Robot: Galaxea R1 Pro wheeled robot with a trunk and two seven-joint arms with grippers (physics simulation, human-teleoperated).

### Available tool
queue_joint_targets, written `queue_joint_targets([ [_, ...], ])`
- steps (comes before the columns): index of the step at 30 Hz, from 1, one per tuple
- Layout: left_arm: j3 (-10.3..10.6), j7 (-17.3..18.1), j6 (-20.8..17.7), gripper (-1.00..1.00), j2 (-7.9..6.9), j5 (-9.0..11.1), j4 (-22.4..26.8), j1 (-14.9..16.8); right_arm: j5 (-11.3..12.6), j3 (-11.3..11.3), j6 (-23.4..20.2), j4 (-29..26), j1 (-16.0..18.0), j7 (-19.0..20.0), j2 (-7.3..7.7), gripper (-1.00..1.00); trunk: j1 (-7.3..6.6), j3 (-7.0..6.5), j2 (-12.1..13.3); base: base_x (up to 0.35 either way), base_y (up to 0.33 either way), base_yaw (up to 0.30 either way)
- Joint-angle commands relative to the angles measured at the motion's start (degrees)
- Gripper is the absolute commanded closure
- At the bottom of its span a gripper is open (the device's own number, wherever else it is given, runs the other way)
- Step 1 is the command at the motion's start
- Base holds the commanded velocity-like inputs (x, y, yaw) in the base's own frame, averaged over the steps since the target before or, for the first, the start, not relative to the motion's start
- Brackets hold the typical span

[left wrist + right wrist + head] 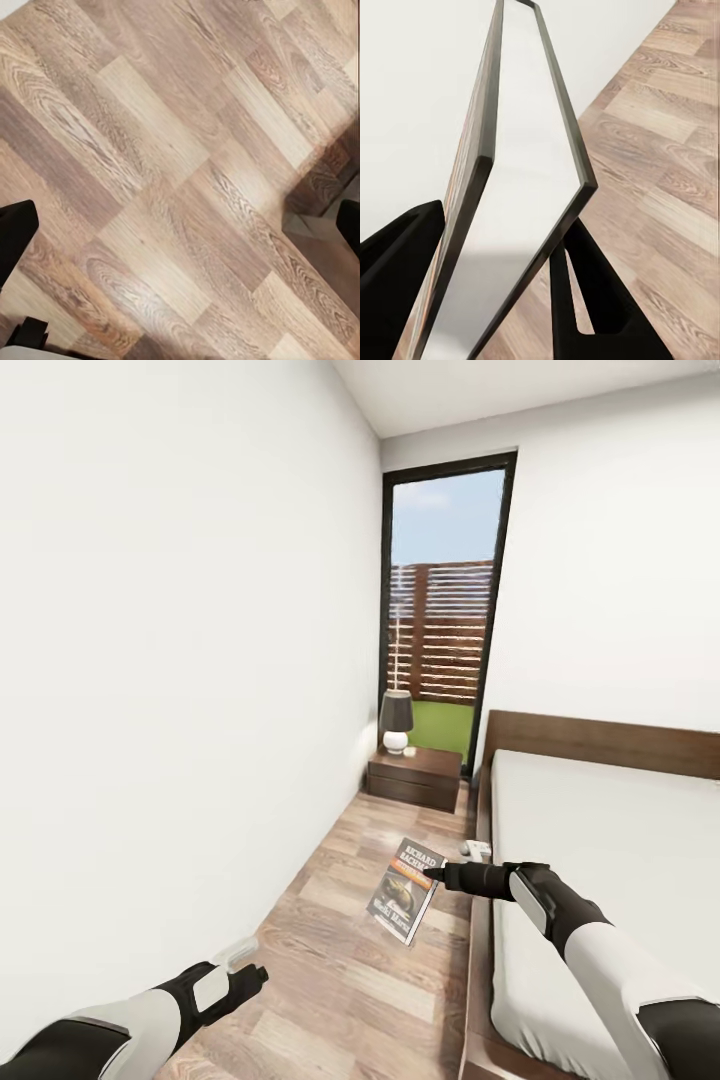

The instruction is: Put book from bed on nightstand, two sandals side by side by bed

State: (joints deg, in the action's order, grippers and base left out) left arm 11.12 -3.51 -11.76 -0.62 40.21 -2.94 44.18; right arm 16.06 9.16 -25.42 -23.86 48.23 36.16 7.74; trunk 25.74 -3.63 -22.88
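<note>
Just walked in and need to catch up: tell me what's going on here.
The robot stands in the aisle between the wall and the bed. Its right gripper holds the book by one edge, jaws shut on it, above the wood floor. The nightstand, carrying a lamp, sits ahead by the window. The left gripper is open and empty, low over the floor.

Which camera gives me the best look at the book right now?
The head view: the book shows whole, cover facing the camera, held over the floor by the right gripper. The right wrist view shows it edge-on, its page edges between the black fingers. The left wrist view looks at floor planks.
</note>
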Motion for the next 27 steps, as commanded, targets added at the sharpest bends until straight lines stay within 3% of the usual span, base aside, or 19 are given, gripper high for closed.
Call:
queue_joint_targets([
  [1, 0.5, -0.1, -0.2, -1.0, 0.0, 0.6, 0.0, 0.0, 0.6, 0.3, -0.4, 0.0, 0.0, -0.1, 0.06, 1.0, 0.04, -0.01, 0.0, 0.17, 0.181, -0.21],
  [17, 0.5, -0.1, -0.2, -1.0, 0.0, 0.6, 0.0, 0.0, 0.6, 0.3, -0.4, 0.0, 0.0, -0.2, 0.08, 1.0, 0.04, -0.61, 0.0, 0.233, 0.229, -0.283],
  [27, 0.5, -0.1, -0.2, -1.0, 0.0, 0.6, 0.0, 0.0, 0.6, 0.3, -0.5, 0.0, 0.0, -0.4, 0.08, 1.0, 0.04, -0.37, 0.0, 0.066, 0.059, -0.193],
])
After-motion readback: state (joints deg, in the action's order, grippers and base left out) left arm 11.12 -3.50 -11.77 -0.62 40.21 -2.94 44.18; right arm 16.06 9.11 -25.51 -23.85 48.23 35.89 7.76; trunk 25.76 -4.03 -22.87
